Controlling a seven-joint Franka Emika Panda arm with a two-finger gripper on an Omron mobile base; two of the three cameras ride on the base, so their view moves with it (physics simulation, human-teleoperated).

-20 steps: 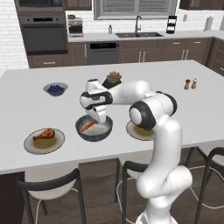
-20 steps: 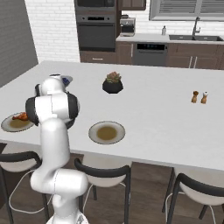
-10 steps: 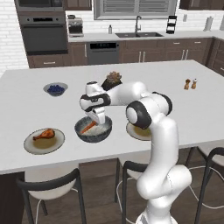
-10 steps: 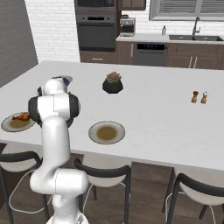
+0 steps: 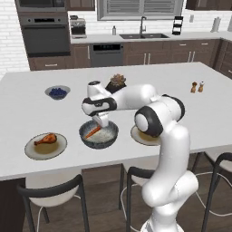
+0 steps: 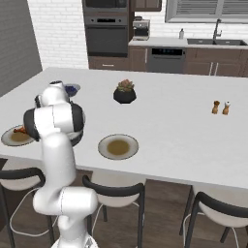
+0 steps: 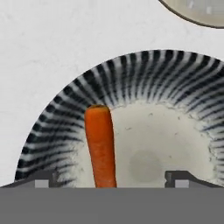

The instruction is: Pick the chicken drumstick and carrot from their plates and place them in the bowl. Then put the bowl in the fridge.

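The carrot [image 7: 101, 146] lies inside the bowl [image 5: 99, 134], leaning against the ribbed wall with its thick end up the slope, and nothing grips it. The fingertips [image 7: 43, 179] stand wide apart at either side of the hand view with the carrot free between them, so the gripper [image 5: 101, 120] is released and hangs just above the bowl's rim. One half of the loading is done. The chicken drumstick [image 5: 46, 139] sits untouched on its plate [image 5: 45, 147] to the bowl's left, well apart from the hand, while the other plate [image 6: 118, 147] is bare of food on the bowl's far side. What is left, then, is the drumstick's transfer and carrying the bowl to the fridge — neither begun. Against the frame a second ago the difference is slight: the hand, which was low over the bowl, has lifted a little clear of it, the carrot has stayed where it lay, and the base has not shifted — the counter, the plant pot [image 5: 118, 83] and the berry bowl [image 5: 57, 93] sit where they did.
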